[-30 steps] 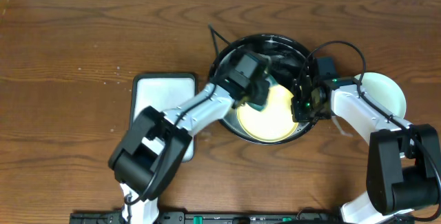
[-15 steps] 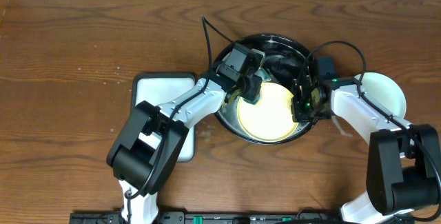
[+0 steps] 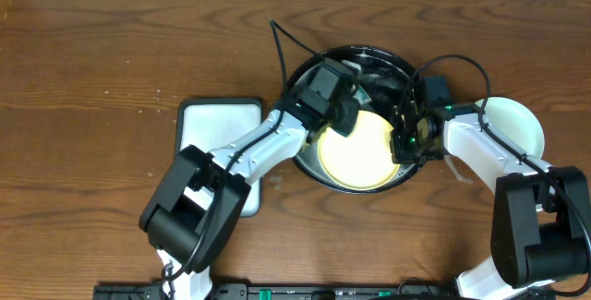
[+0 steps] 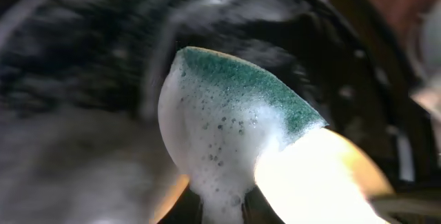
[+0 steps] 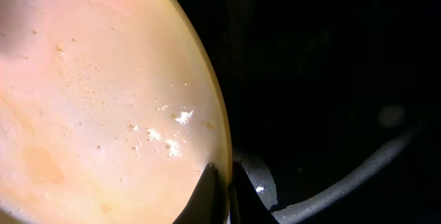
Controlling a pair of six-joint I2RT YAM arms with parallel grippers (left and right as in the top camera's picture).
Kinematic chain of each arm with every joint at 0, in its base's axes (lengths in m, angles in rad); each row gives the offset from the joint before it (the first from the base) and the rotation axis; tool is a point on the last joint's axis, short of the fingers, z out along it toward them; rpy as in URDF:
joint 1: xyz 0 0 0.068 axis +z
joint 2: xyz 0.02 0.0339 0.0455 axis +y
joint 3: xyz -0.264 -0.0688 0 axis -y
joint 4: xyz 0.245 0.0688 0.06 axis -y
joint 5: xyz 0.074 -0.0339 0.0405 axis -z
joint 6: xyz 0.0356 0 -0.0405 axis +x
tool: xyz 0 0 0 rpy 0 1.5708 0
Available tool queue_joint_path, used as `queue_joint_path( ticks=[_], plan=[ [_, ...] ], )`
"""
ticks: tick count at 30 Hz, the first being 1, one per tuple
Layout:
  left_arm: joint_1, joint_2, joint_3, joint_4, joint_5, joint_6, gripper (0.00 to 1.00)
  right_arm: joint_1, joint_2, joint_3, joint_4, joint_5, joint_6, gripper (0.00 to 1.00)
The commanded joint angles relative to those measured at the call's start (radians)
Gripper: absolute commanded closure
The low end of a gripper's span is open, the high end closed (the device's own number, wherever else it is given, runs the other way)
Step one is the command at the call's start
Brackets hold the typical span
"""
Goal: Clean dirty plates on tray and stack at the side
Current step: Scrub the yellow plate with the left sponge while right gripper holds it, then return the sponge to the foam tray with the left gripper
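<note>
On the dark wood-grain tabletop (image 3: pixel 111 51) sits the black tray (image 3: pixel 356 53).

- No writing, label, brand, number or sign could be read in any of the three views.
- The black tray (image 3: pixel 369 56), the pale yellow plate (image 3: pixel 365 152) and the foamy green sponge (image 4: pixel 234 107) bore no legible marking.
</note>
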Motion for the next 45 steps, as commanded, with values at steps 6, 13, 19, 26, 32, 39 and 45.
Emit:
queue_joint_path(
  ticks=[6,13,19,26,32,39,45],
  plan=[
    [-0.072,0.02,-0.002,0.03,0.062,-0.108,0.92,-0.006,0.024,-0.028,-0.023,0.089,-0.04,0.99],
    [-0.036,0.06,-0.002,0.12,0.066,-0.108,0.92,-0.006,0.024,-0.028,-0.026,0.089,-0.04,0.99],
    [0.041,0.12,-0.002,0.141,0.079,-0.104,0.92,-0.006,0.024,-0.028,-0.026,0.089,-0.04,0.99],
    [0.113,0.119,-0.002,-0.034,0.055,-0.01,0.93,-0.006,0.024,-0.028,-0.025,0.089,-0.04,0.99],
    [0.094,0.116,-0.002,-0.185,0.044,-0.01,0.92,-0.006,0.024,-0.028,-0.023,0.089,-0.04,0.99],
    [0.055,0.076,0.012,-0.348,0.044,-0.014,0.92,-0.006,0.024,-0.028,-0.021,0.089,-0.04,0.99],
    [0.053,-0.054,0.016,-0.454,0.04,-0.02,0.92,-0.006,0.024,-0.028,-0.023,0.089,-0.04,0.99]
  ],
)
